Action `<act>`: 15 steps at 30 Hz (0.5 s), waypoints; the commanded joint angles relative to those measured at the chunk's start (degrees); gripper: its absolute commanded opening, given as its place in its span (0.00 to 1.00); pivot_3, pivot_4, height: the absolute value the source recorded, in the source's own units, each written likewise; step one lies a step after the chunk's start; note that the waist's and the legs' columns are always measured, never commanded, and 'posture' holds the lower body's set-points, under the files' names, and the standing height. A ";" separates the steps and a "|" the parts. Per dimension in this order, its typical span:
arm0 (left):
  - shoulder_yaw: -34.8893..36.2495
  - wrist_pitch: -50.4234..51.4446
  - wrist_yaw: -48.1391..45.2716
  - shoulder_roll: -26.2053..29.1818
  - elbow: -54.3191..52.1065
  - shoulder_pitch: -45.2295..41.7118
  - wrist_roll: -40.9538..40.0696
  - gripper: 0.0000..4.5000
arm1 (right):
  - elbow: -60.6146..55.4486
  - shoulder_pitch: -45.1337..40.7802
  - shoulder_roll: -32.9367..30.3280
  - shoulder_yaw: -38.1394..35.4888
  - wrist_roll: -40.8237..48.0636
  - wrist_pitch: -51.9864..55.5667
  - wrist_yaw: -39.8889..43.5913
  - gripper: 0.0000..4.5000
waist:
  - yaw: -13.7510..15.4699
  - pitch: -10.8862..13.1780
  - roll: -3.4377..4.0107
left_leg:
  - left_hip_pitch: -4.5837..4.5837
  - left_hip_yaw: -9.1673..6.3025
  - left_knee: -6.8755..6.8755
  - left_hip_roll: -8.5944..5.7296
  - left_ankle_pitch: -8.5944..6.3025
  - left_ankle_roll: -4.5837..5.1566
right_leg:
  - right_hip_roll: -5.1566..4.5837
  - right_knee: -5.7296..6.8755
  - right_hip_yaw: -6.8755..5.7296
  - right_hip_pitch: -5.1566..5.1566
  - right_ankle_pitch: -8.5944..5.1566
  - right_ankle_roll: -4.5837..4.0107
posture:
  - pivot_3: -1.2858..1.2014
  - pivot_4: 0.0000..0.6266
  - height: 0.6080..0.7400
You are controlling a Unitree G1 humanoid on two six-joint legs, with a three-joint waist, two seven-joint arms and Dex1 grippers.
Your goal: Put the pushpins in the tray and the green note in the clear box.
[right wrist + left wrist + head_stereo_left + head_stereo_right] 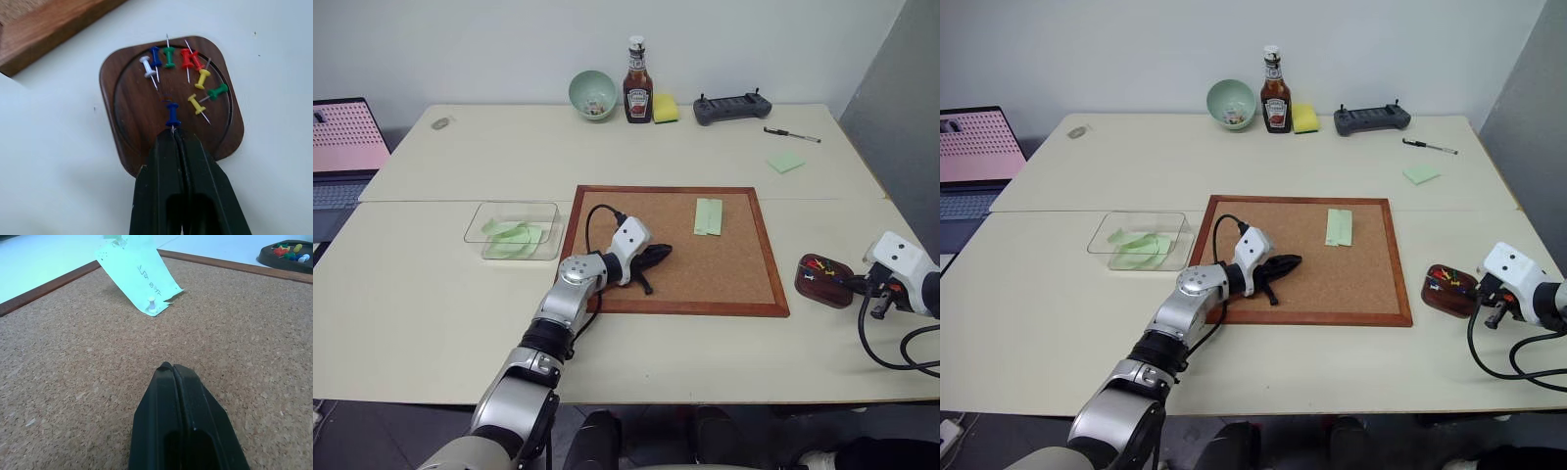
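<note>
Showing rough, grainy cork board [705, 257] framed in smooth wood; looking glossy, dark wooden tray [171, 103]; appearing transparent plastic, clear box [512, 231].

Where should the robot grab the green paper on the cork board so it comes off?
First grip the white pushpin by its head, from straight above: it stands upright in the green note's near edge, holding it to the cork board. After that, the note's lifted, curling near edge is probably easiest to pinch from the side.
</note>
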 commanded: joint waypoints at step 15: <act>-1.32 0.64 0.25 -0.19 3.05 1.05 1.89 0.00 | -1.81 -3.89 -0.98 -1.72 4.17 0.70 1.21 0.76 | -0.01 -0.02 0.03 | 0.01 0.00 0.00 0.00 0.00 0.00 | 0.00 0.00 0.00 0.00 0.00 0.00 | 0.52 0.24 1.00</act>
